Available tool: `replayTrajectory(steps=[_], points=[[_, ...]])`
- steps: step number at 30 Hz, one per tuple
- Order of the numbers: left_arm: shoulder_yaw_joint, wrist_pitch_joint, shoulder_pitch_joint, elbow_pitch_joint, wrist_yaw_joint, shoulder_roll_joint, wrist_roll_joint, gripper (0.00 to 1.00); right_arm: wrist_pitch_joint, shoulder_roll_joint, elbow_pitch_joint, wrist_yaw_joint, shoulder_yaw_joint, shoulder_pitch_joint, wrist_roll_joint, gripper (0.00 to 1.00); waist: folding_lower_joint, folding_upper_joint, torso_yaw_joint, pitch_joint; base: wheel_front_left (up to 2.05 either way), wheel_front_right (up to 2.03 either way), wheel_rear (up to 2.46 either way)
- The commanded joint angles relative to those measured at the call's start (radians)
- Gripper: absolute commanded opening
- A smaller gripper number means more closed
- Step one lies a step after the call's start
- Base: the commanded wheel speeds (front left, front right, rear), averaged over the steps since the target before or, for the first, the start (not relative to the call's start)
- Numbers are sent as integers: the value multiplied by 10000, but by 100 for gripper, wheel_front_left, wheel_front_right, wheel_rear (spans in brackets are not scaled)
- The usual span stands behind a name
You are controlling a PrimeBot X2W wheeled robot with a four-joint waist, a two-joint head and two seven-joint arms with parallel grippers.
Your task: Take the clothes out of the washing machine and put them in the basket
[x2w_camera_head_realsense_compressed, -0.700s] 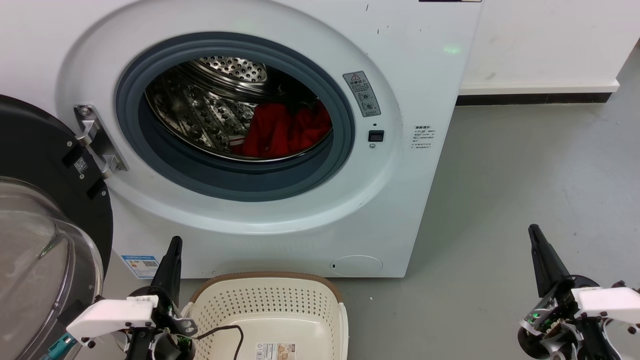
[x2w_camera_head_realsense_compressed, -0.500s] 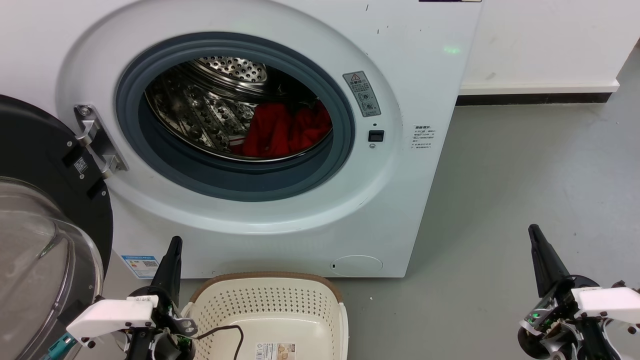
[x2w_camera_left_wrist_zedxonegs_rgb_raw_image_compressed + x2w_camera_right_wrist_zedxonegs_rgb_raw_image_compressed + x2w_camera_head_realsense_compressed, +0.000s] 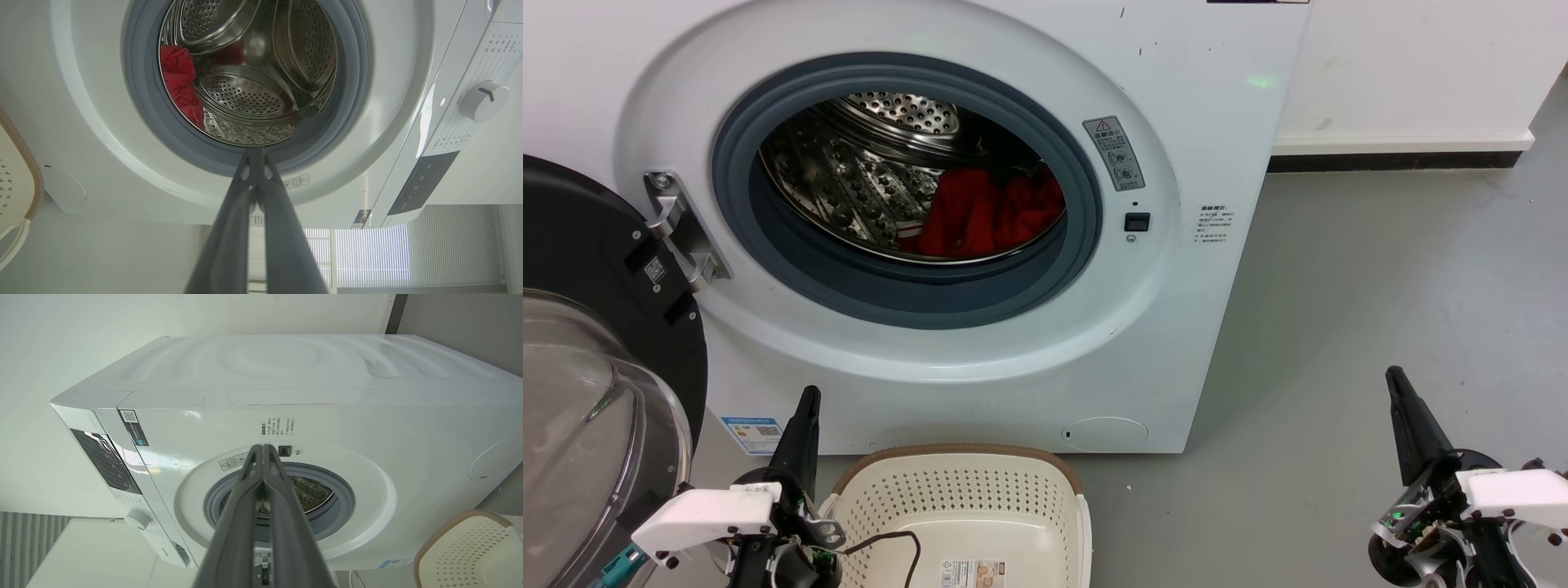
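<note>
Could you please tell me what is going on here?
The white front-loading washing machine has its black-rimmed glass door swung open, and red cloth lies in its perforated steel drum. The cream plastic basket in front shows no clothes. The left tool and right tool are shut on nothing, short of the porthole.

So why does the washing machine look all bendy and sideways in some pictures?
Right wrist view: the wide lens bows the edges of the washing machine and the turned camera tips it sideways; the close right end effector looks soft. Left wrist view: the steel drum glints.
</note>
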Motion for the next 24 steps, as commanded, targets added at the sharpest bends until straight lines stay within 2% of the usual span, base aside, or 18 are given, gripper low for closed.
replayTrajectory(steps=[1,2,7,11,24], points=[[22,45,-58,0,-18,20,0,0,8,29,12,-3,1,-128,-49,0,0,0,0,0,0,0,0],[-4,-3,3,13,2,-2,1,100,-3,2,13,0,0,4,-1,100,0,0,0,0,0,0,0],[-65,-134,231,151,4,-31,89,100,-118,14,221,-2,56,229,-50,100,0,0,2,2,0,0,0],[-41,-340,295,-17,4,-28,602,100,-327,13,162,-2,70,289,-399,100,0,0,5,6,0,0,0],[-272,-946,477,-804,404,-19,3445,100,-937,11,-715,-2,174,522,-3467,100,0,0,7,35,0,0,0]])
